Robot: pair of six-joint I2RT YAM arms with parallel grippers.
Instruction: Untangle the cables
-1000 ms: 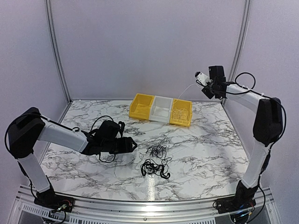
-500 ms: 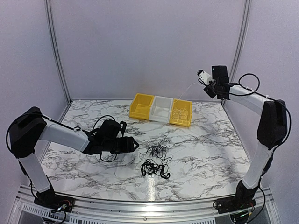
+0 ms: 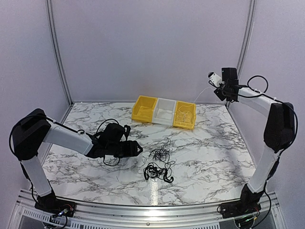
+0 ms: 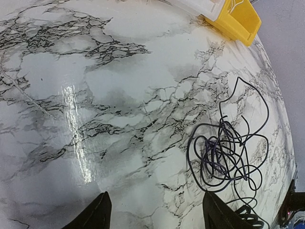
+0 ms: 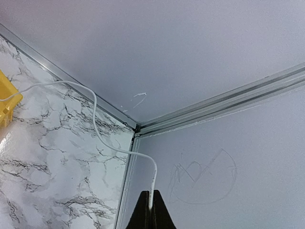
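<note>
Lying loosely knotted, black cables (image 3: 156, 171), seemingly two clumps

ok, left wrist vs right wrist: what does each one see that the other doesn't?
Left wrist only: the left gripper, open and low over the table, and a loose tangle of dark cable lying on the marble, clear of the fingers.
Right wrist only: the right gripper, shut on the white cable, which arcs through the air back to the bin, plus the enclosure's corner frame and walls.
Both: the marble table and the yellow bin.
</note>
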